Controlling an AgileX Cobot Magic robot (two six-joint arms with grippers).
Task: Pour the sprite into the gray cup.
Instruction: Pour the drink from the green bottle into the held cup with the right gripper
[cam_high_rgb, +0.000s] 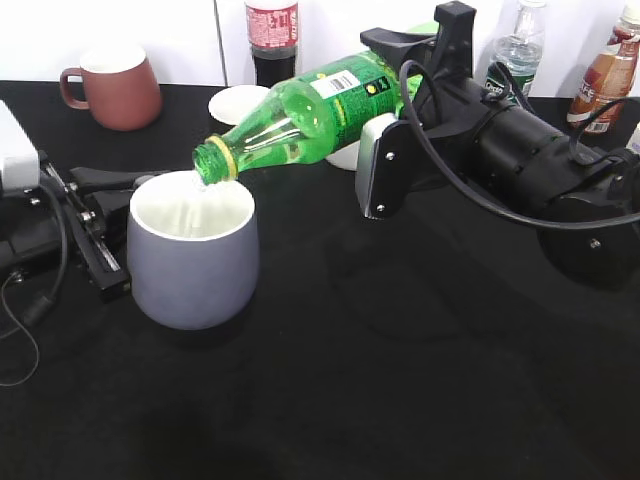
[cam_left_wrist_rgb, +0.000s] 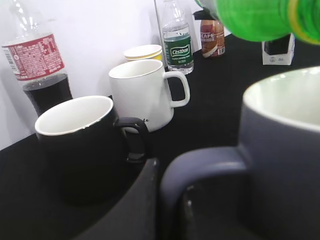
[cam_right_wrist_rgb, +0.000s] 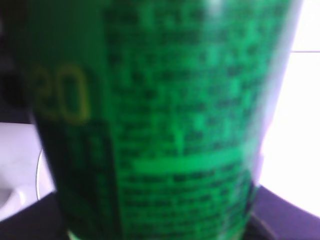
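Note:
The sprite (cam_high_rgb: 300, 120) is a green bottle tipped almost flat, its open neck just over the far rim of the gray cup (cam_high_rgb: 190, 265), with a thin clear stream running into the cup. My right gripper (cam_high_rgb: 400, 95) is shut on the sprite's labelled body, which fills the right wrist view (cam_right_wrist_rgb: 165, 125). My left gripper (cam_high_rgb: 105, 225) is shut on the gray cup's handle (cam_left_wrist_rgb: 200, 170) at the cup's left side. The gray cup is held upright above the black table (cam_high_rgb: 400, 380), and its wall fills the right of the left wrist view (cam_left_wrist_rgb: 285, 150).
A reddish-brown mug (cam_high_rgb: 115, 88) stands at the back left. A cola bottle (cam_high_rgb: 272, 40), a white bowl (cam_high_rgb: 240, 102), a water bottle (cam_high_rgb: 518, 45) and a coffee bottle (cam_high_rgb: 605, 70) line the back. A black mug (cam_left_wrist_rgb: 80, 145) and a white mug (cam_left_wrist_rgb: 142, 92) show in the left wrist view.

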